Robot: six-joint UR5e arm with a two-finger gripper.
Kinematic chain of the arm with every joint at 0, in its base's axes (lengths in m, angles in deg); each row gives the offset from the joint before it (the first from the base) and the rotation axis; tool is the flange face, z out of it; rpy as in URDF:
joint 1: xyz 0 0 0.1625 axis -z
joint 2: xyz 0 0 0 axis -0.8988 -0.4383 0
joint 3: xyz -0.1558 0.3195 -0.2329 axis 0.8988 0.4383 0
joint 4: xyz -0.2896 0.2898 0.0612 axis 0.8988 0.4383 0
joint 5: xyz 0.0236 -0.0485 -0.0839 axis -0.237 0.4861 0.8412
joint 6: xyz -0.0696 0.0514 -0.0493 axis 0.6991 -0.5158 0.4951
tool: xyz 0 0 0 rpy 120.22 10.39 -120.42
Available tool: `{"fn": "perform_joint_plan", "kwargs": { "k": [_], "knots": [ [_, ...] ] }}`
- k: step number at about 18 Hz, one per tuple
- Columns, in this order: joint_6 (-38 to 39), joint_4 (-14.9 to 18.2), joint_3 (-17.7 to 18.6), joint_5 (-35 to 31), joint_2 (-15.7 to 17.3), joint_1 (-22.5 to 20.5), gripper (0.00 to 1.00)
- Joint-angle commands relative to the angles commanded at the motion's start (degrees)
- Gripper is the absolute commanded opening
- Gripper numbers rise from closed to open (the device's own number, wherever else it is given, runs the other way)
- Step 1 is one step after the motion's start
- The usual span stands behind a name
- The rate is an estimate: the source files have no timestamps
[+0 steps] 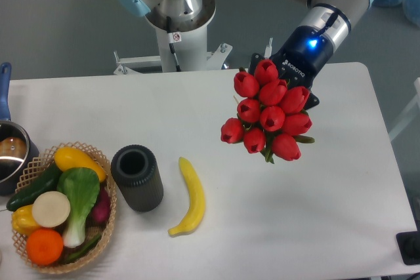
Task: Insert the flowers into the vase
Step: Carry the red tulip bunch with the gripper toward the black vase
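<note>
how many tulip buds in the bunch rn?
10 visible, all in the flowers at the gripper, above the table's right half: two on top, three below, three more, two lowest. Others may be hidden behind.

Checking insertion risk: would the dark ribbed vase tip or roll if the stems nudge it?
The vase stands upright, squat and wide, so it probably resists tipping. Knocked over, its cylindrical shape would likely roll. The matte ribbed wall looks grippy, not slippery.

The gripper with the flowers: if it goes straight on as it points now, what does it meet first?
Probably nothing on the table. The gripper points nearly level, toward the front left, carrying the flowers; nothing else shows below them, though depth is unclear.
</note>
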Motion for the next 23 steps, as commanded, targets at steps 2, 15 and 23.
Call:
{"fn": "perform_joint_plan", "kwargs": {
  "k": [2,15,23],
  "knots": [
    [-0.09,-0.44,0.00,0.00,0.18,0.61,0.33],
    [-0.09,-2.64,0.53,5.35,-0.26,8.35,0.33],
    [-1.05,-8.96,1.66,15.10,-3.78,12.57,0.33]
  ]
}}
